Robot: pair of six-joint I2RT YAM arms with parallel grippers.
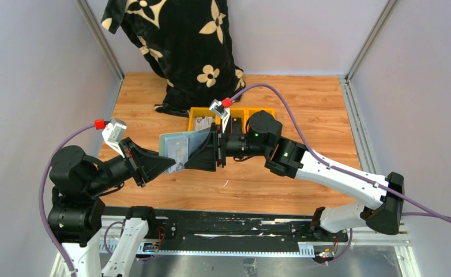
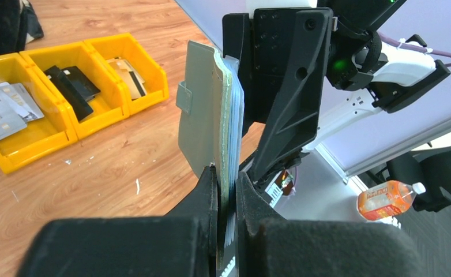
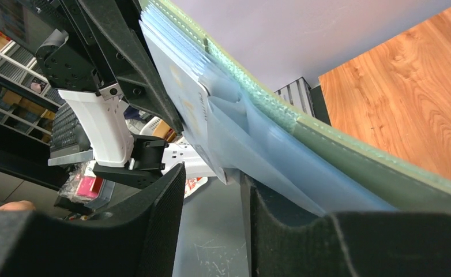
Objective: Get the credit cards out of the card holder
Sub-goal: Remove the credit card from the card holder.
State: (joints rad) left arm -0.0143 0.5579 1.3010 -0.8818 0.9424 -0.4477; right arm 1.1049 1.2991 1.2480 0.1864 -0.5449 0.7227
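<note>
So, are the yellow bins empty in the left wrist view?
No, things lie in each of the three yellow bins.

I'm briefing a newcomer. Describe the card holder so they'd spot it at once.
Above the middle of the wooden table, the left gripper and right gripper meet in mid-air. The flat wallet between them is the card holder: sage green outside, pale blue inside, unlike the yellow bins behind.

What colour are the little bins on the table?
Yellow bins, clearest in the left wrist view.
</note>
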